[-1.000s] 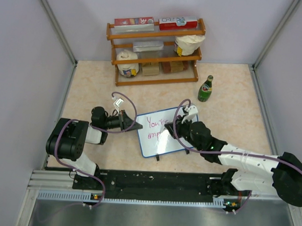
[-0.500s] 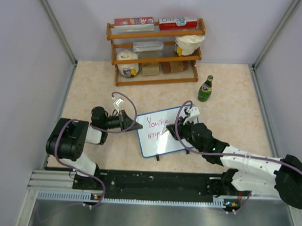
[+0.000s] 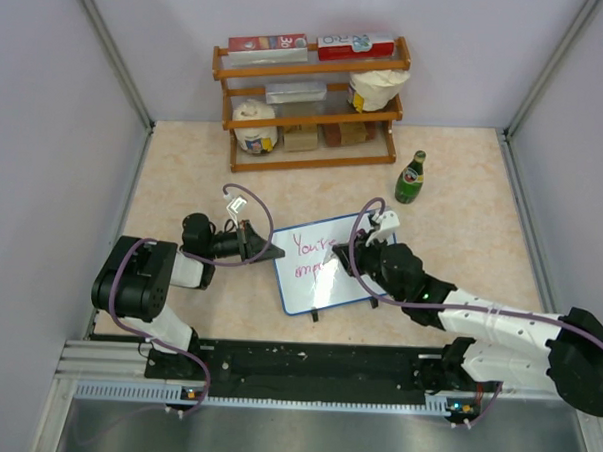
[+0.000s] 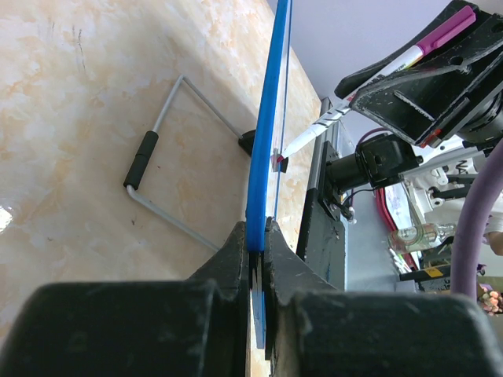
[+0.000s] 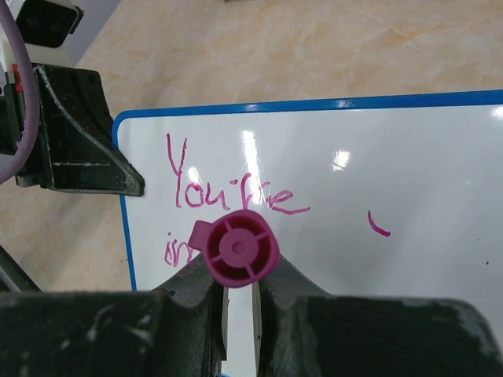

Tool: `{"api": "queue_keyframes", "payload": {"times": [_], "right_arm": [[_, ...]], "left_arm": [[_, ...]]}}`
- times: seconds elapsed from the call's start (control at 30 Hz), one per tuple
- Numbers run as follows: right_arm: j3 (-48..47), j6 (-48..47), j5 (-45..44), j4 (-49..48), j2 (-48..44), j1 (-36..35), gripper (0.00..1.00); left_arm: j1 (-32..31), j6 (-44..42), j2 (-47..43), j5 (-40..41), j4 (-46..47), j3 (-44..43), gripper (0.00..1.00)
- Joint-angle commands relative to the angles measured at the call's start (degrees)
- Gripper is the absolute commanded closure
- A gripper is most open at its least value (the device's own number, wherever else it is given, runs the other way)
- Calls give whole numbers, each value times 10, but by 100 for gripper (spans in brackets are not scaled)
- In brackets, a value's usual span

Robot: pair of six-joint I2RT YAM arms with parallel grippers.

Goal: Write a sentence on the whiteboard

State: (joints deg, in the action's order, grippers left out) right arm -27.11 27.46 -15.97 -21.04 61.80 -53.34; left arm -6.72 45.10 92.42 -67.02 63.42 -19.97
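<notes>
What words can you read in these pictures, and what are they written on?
"You're": pink handwriting, top line of the whiteboard.
"im": start of the second line there, an unsure reading; a "p" after it shows in the top view.
Print on the boxes atop the shelf: too small to read.
Label on the bottle: too small to read.

We see white shells and black joints on the left arm point(image 3: 134, 279) at eight o'clock and the right arm point(image 3: 498, 320) at four; purple cables point(image 4: 471, 228) trail both; the right gripper point(image 5: 238, 292) is scuffed black.
</notes>
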Motion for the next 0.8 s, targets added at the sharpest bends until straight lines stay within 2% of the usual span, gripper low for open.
{"api": "queue_keyframes", "payload": {"times": [0.0,0.27,0.53,0.77], "right_arm": [[-28,-10,-13,-9,11,5,100],[-29,-5,3,-7,8,4,100],[-12,-7,-6,1,-45,5,100],[-9,-7,0,-2,-27,15,100]], "left_arm": [[9,-33,7,32,26,2,100],[9,-33,7,31,27,2,100],[9,-32,7,33,27,2,100],[9,-31,7,32,27,3,100]]}}
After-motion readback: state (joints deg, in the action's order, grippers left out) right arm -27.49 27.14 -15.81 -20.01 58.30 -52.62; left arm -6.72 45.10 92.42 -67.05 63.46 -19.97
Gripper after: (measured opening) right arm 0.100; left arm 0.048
